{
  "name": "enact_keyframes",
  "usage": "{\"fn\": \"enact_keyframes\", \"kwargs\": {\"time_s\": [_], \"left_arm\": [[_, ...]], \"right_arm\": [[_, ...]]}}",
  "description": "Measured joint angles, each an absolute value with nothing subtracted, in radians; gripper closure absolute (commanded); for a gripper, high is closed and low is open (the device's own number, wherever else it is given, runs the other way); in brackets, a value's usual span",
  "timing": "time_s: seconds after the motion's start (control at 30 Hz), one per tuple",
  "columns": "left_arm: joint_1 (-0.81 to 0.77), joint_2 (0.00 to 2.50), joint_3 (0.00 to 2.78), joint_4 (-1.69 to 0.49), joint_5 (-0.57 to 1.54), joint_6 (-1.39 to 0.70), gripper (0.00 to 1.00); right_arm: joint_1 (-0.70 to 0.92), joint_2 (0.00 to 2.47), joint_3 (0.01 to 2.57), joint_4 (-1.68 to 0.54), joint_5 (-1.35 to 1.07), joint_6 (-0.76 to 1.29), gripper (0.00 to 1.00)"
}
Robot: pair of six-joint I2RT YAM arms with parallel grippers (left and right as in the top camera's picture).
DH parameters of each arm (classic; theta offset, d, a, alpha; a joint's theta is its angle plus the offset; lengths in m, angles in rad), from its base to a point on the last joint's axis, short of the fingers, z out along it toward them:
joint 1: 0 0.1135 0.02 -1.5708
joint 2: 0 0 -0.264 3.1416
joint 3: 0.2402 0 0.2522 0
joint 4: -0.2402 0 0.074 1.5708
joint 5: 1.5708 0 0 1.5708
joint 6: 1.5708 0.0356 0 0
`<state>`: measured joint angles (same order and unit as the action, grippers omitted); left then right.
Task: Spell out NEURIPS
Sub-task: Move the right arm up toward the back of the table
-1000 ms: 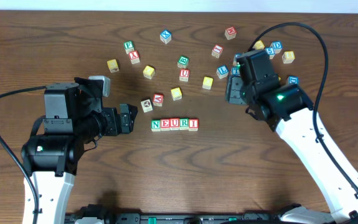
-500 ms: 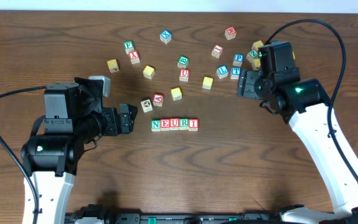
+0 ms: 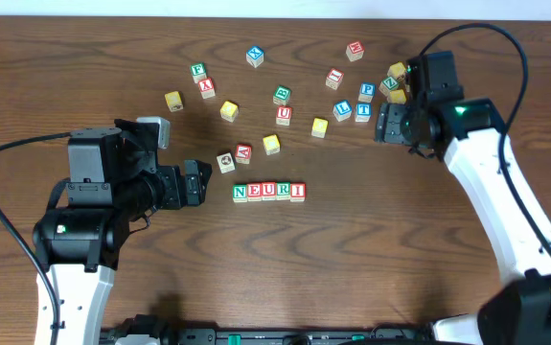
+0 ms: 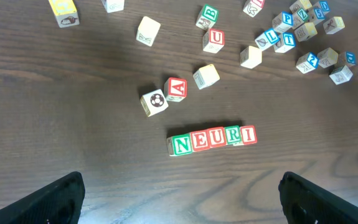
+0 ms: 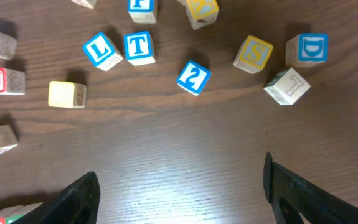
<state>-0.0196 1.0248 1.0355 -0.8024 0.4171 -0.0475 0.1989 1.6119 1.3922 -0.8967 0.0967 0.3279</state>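
Five cubes sit touching edge to edge as the NEURI row (image 3: pixel 269 192) on the worktop (image 3: pixel 352 278): green N, red E, red U, green R, red I. The letters face the robot's side & are packed tight so the word reads left to right, w/ bare wood past the I end for two more. The left gripper (image 4: pixel 180 186) hangs off the row's N end, near but apart, its fingers (image 4: pixel 54 199) spread wide w/ nothing btwn them. It is prob. parked there to keep clear of the row & leave the fetching to the other arm. The right gripper (image 5: pixel 179 180) is well beyond the row's I end, over the loose scatter, fingers also apart & empty, seemingly lining up for a pick. Both missing letters are out that way. The blue P cube (image 3: pixel 366 91) lies on the far side of the row, out past the I end. The yellow S cube (image 5: pixel 253 53) lies further off in the same direction, just beside a blue D cube (image 5: pixel 306 48). Other legible faces around there: a blue L cube (image 5: pixel 101 51) & a blue T cube (image 5: pixel 139 48) side by side, & a blue 2 cube (image 5: pixel 193 77). Just beyond the row's N end is a red A cube (image 4: pixel 177 88); further beyond are a spare U cube (image 4: pixel 214 38), red, & a green B cube (image 4: pixel 208 14). No brand marks readable. Going by spelling order, P should go next, set touching the I.
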Motion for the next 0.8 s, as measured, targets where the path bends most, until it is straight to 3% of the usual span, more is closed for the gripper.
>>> {"fn": "enact_keyframes", "kwargs": {"time_s": [0.6, 0.8], "left_arm": [[-0.02, 1.025, 1.036, -0.802, 0.417, -0.048, 0.02], [-0.02, 1.025, 1.036, -0.802, 0.417, -0.047, 0.02]], "right_arm": [[0.199, 2.123, 2.113, -1.221, 0.084, 0.312, 0.19], [0.193, 2.246, 2.2, -1.221, 0.059, 0.306, 0.19]]}}
